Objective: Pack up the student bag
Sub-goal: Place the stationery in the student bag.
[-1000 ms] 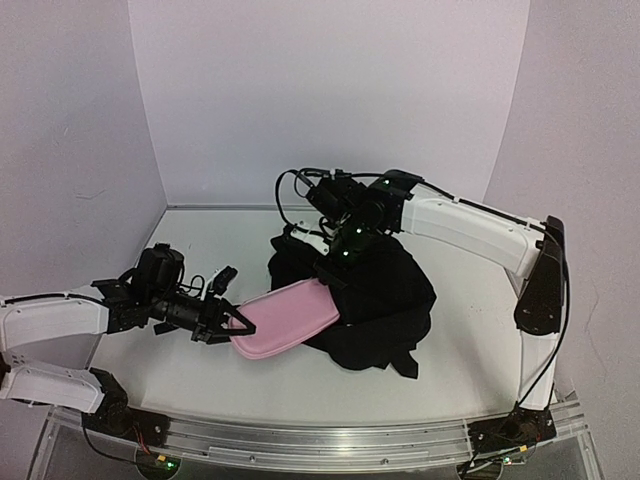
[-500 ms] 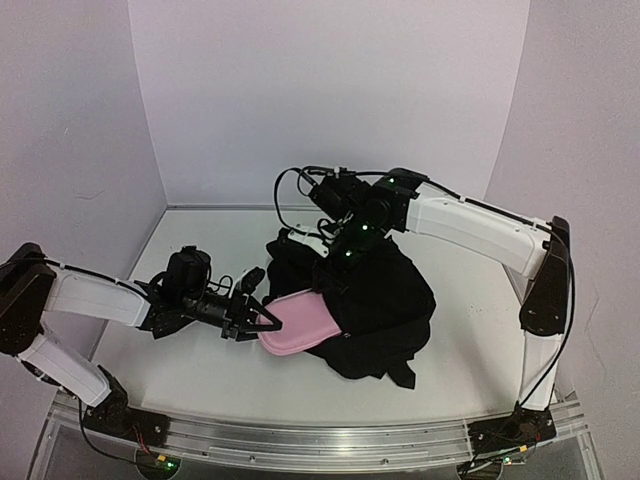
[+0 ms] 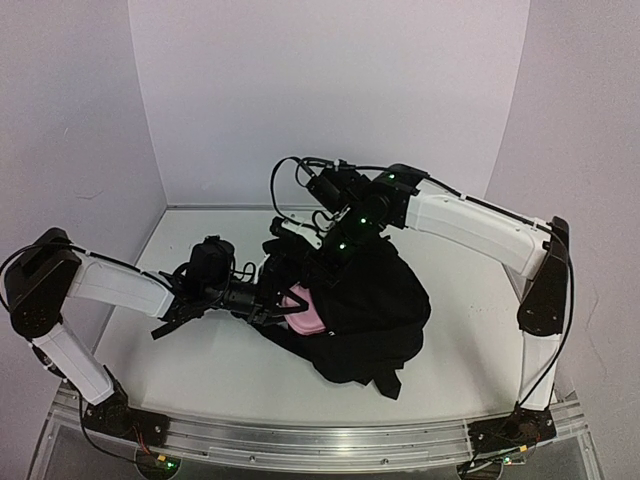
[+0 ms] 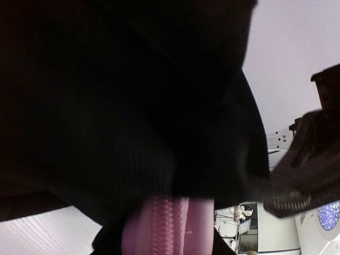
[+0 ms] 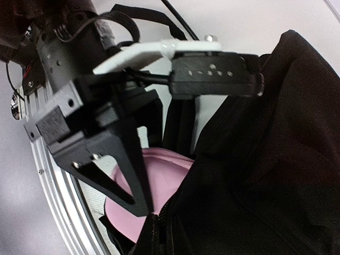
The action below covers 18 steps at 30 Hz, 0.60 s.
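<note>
over the table (image 3: pixel 200 375), left arm (image 3: pixel 120 285) stretches into student bag (image 3: pixel 375 305).

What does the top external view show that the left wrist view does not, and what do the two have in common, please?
Only the top external view shows both arms and the whole student bag on the table, with the right gripper pinching its raised edge and the left gripper holding the pink pencil case at the opening. Only the left wrist view shows the case's zip close up and a mesh panel. Both show black bag fabric covering most of the case, and the white table.
</note>
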{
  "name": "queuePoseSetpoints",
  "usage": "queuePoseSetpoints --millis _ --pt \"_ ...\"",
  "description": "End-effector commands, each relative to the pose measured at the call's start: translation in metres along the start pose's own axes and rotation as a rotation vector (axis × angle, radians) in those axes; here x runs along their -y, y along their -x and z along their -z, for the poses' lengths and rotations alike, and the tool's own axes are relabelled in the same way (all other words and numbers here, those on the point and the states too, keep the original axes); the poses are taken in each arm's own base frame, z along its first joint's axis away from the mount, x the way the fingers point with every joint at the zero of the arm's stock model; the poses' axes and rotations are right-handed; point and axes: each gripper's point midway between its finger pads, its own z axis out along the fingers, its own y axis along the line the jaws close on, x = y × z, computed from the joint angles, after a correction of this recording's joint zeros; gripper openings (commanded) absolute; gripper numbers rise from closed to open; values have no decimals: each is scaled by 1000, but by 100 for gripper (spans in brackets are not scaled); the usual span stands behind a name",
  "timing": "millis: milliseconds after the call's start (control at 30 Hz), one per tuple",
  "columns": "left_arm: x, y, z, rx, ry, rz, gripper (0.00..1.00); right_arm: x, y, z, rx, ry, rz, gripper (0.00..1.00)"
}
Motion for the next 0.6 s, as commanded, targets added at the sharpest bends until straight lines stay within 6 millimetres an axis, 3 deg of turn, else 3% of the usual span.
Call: queuePoseSetpoints --millis 0,133,333,433,567 --pt "41 55 -12 190 -79 -176 7 -37 45 26 159 102 65 0" --pt "36 46 -6 200 -77 -161 36 -24 42 29 158 77 48 0" --pt "37 25 25 226 9 -177 58 -4 24 27 123 54 15 0" --pt "34 20 32 230 48 -175 59 -3 19 24 113 58 10 0" --pt "23 17 28 214 76 -154 44 -3 22 25 121 62 5 0"
